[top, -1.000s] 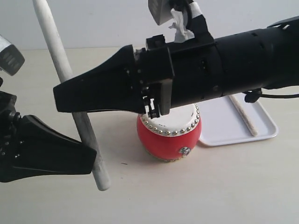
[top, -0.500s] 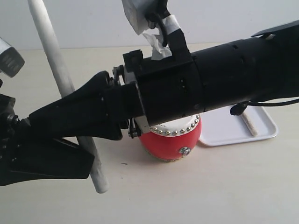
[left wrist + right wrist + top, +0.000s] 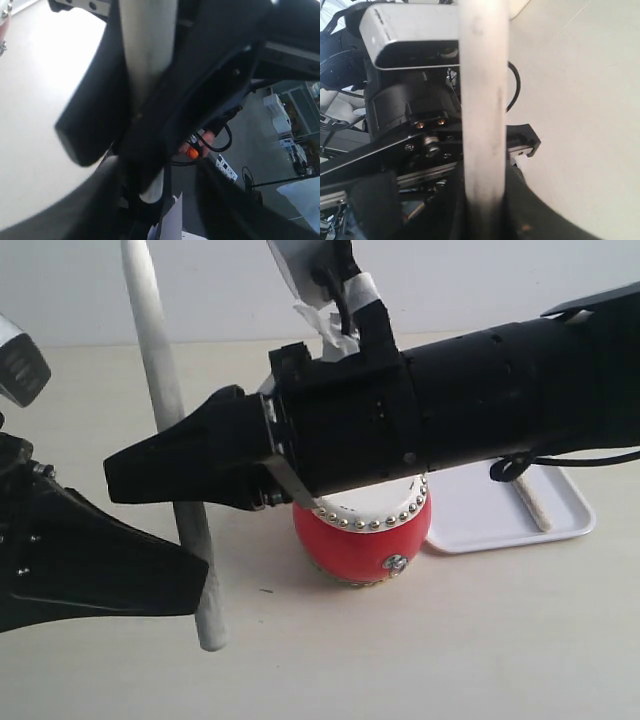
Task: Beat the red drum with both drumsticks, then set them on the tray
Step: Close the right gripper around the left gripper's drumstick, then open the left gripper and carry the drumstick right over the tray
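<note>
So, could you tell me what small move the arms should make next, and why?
Probably the left gripper should back away from the near-upright drumstick, leaving it to the right gripper. That gripper's fingers press against the stick on both sides, the other drumstick lies on the tray, and this one belongs there too.

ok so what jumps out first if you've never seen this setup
The big black right arm dominates the exterior view, stretching from the right across the middle and hiding most of the red drum's white top. At the left a pale drumstick stands nearly upright where the arm's tip crosses it, its lower end well above the table. On the right, a second drumstick lies on the white tray.
</note>
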